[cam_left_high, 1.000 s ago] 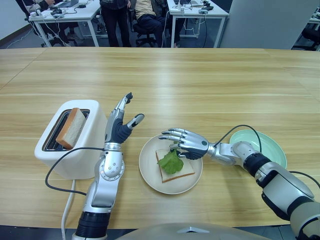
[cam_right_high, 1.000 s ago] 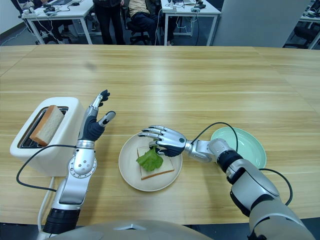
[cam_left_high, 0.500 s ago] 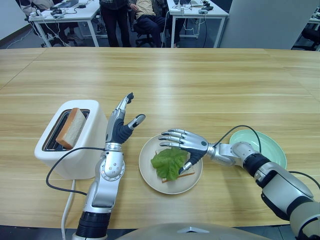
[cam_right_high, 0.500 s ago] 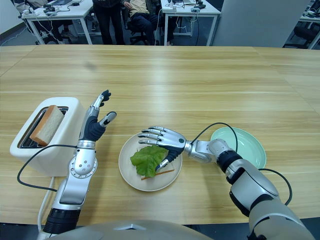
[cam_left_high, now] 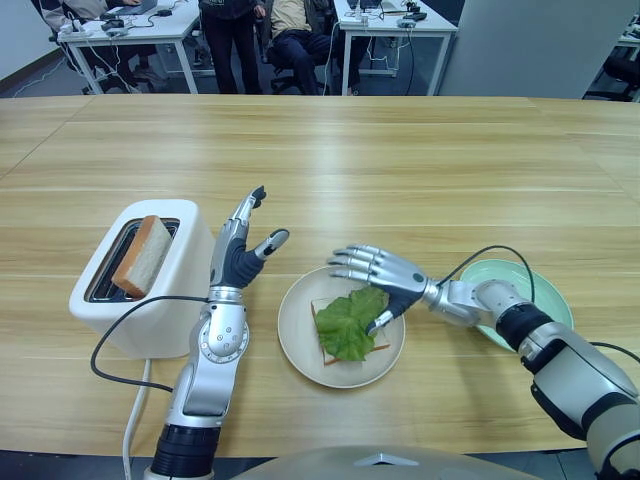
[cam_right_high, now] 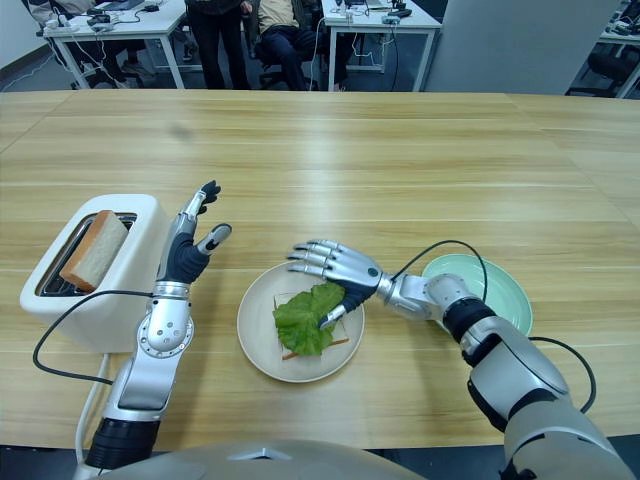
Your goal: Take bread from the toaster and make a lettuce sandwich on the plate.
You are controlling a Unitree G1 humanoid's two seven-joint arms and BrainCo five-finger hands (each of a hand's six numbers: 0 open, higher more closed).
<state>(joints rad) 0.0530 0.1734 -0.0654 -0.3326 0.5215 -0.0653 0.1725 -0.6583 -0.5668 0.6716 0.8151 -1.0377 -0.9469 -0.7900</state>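
A white toaster [cam_left_high: 160,300] stands at the left with one bread slice [cam_left_high: 141,256] sticking up from its slot. A beige plate [cam_left_high: 300,355] in front of me holds a bread slice [cam_left_high: 320,345] with a green lettuce leaf [cam_left_high: 350,322] spread flat over it. My right hand [cam_left_high: 385,275] is open over the plate's right side, one finger touching the leaf's right edge. My left hand [cam_left_high: 240,250] stands upright and open between the toaster and the plate, holding nothing.
A pale green dish [cam_left_high: 545,295] lies to the right of the plate, behind my right forearm. A white cable [cam_left_high: 120,330] runs from the toaster's front. Bare wooden table [cam_left_high: 400,170] stretches behind.
The right hand let go of the bunched lettuce, which now lies spread flat on the bread, and the hand has drawn slightly right and up. The left hand has not moved.
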